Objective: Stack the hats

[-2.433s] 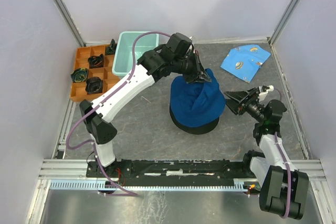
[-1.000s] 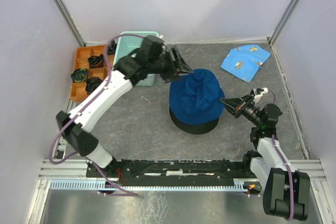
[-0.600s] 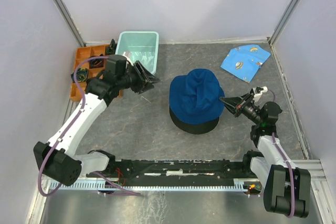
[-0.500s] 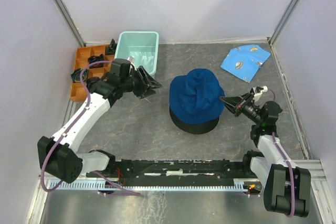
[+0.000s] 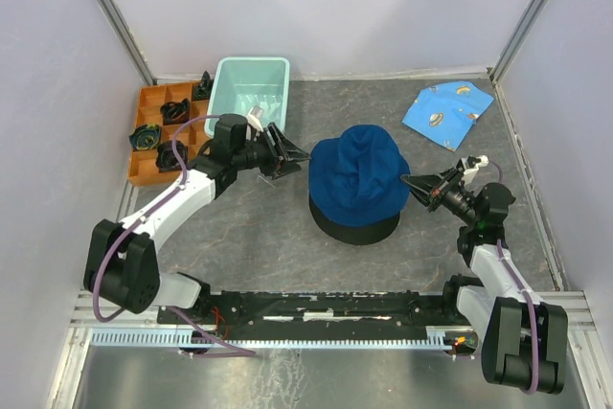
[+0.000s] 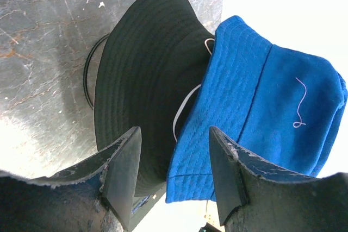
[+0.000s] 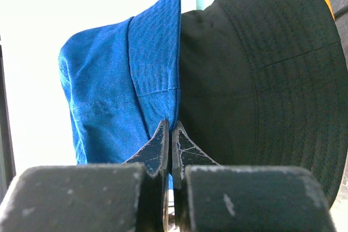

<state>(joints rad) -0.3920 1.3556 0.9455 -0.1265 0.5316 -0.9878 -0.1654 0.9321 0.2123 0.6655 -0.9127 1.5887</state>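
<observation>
Far to the left of the blue hat (image 5: 359, 168), an orange compartment tray (image 5: 144, 172) with small dark items in it is seen at the edge of the grey surface (image 5: 268, 227). A mint-green tub (image 5: 251, 93) is set behind and to the left of the hat. The left gripper (image 5: 295, 154) is held just beside the blue hat's left side and pointed at it. Its jaws are spread, and nothing is held between them.

The blue hat is stacked crown up on a black hat (image 5: 356, 230), whose brim is exposed beneath it on the near side. A loose pale thread (image 6: 298, 104) is seen on the blue crown in the left wrist view.

The right gripper (image 5: 410, 182) is held at the blue hat's right side with its jaws pressed together. Its tips are at the blue brim, and whether any fabric is caught cannot be told. Behind and to the right of the hat, a light-blue printed cloth (image 5: 447, 112) is laid flat.
</observation>
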